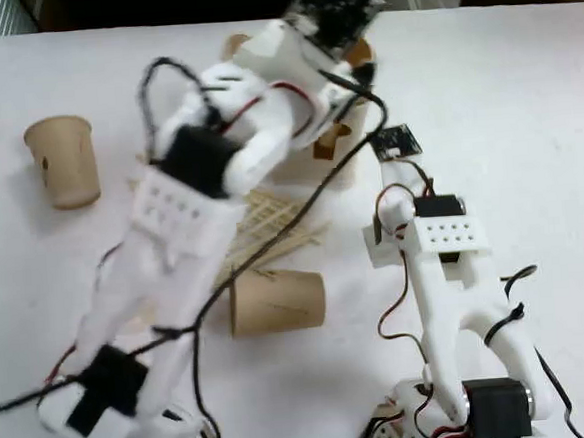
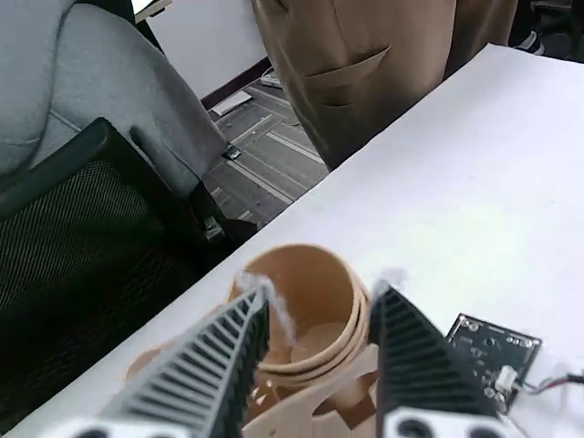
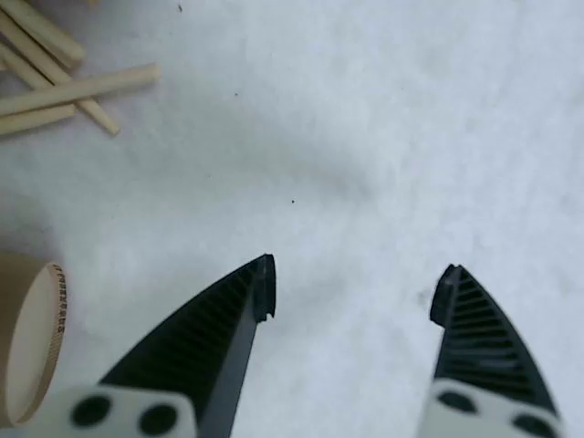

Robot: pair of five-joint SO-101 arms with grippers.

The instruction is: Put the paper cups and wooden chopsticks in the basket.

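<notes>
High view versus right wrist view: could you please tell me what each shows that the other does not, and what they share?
Only the high view: an upright paper cup, the basket and the left arm stretched over it. Only the right wrist view: the right gripper, open. Both: the white table, the wooden chopsticks and a paper cup lying on its side.

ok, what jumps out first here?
The left gripper, open, hovers right over nested paper cups in the basket at the table's far side. Mid-table the chopsticks lie piled, a tipped cup just nearer the arms and an upright cup off toward the left arm's side.
</notes>
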